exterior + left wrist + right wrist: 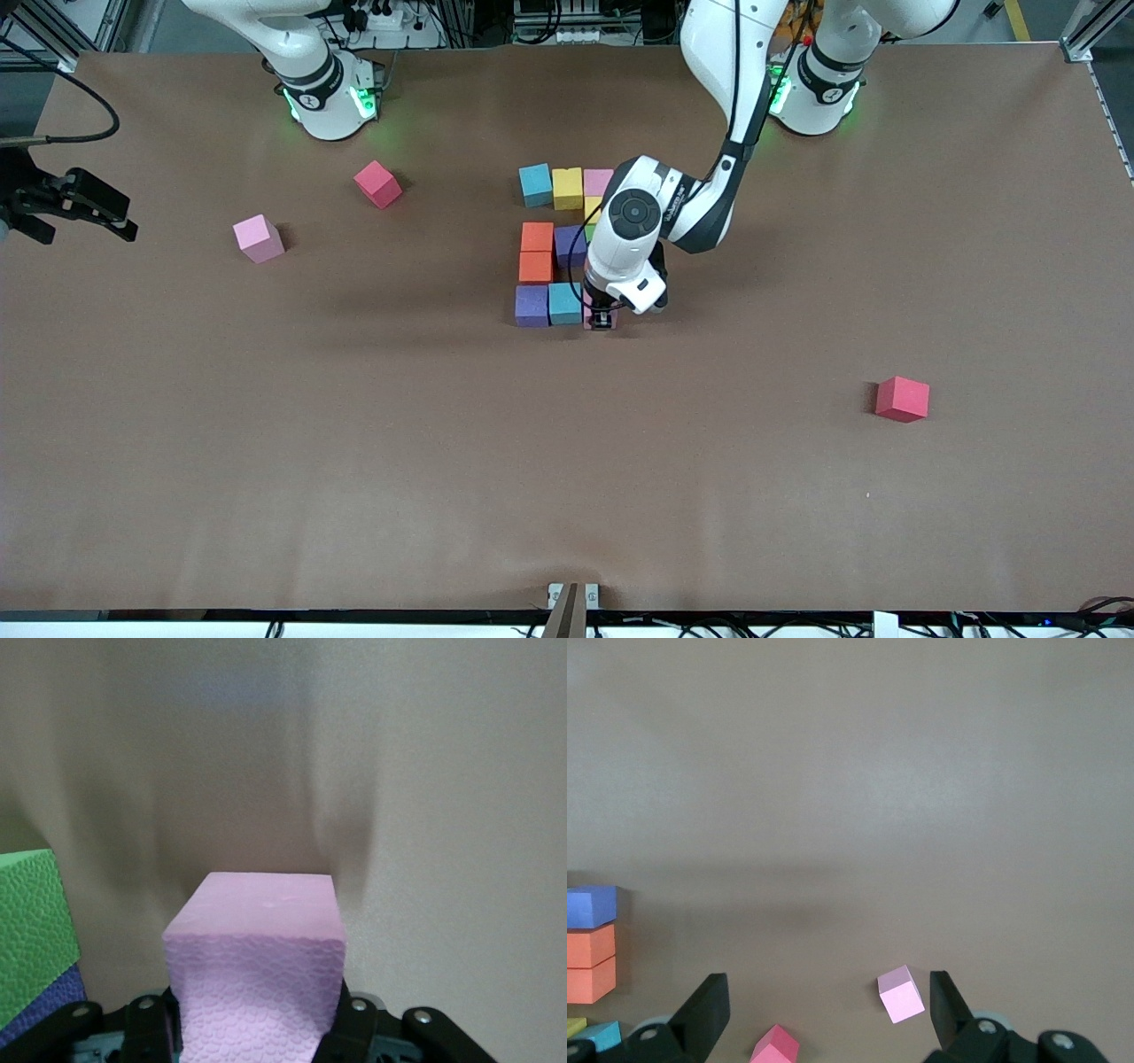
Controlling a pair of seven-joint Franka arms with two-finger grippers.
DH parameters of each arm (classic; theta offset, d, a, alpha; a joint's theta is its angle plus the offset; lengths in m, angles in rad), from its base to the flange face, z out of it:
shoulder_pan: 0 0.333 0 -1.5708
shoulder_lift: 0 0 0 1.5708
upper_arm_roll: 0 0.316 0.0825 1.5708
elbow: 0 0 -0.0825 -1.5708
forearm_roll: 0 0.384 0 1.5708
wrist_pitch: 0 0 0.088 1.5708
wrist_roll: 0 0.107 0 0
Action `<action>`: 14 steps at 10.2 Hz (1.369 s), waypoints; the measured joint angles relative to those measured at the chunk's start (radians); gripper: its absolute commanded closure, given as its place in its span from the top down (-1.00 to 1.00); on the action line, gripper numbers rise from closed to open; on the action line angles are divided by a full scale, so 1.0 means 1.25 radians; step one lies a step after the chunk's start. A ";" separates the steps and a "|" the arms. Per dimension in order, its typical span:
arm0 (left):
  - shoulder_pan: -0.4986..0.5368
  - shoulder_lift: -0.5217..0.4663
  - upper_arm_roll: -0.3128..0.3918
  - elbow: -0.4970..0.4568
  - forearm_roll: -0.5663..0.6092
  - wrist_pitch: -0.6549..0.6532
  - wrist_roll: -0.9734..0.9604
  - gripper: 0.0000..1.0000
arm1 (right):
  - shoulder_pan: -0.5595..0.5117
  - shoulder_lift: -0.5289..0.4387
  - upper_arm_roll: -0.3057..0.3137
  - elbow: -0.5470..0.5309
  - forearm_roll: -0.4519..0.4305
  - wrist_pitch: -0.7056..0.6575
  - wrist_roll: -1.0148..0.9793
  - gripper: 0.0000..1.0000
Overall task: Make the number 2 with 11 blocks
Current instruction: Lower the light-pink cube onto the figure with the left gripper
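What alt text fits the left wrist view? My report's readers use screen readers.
The left claw is shut on a pink block just above the brown table. Beside it, at the picture's edge, is a green block with a purple block showing under it.

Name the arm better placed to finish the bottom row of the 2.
Left. Its pincer is shut on a pink block right beside the cyan block ending that row. The right pincer waits open at its end of the table.
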 measured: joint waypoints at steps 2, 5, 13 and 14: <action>0.000 0.000 -0.001 -0.001 0.000 0.000 0.000 -1.00 | 0.000 0.000 0.000 0.000 0.000 0.000 0.000 1.00; 0.000 0.000 -0.006 -0.001 0.000 0.000 0.000 -1.00 | 0.000 0.000 0.000 0.000 0.000 0.000 0.000 1.00; 0.005 -0.002 -0.017 -0.003 -0.002 0.000 -0.007 1.00 | 0.000 0.000 0.000 0.000 0.000 0.000 0.001 1.00; 0.010 -0.001 -0.019 -0.006 -0.003 0.000 -0.009 1.00 | 0.000 0.000 0.000 0.000 0.000 0.000 0.001 1.00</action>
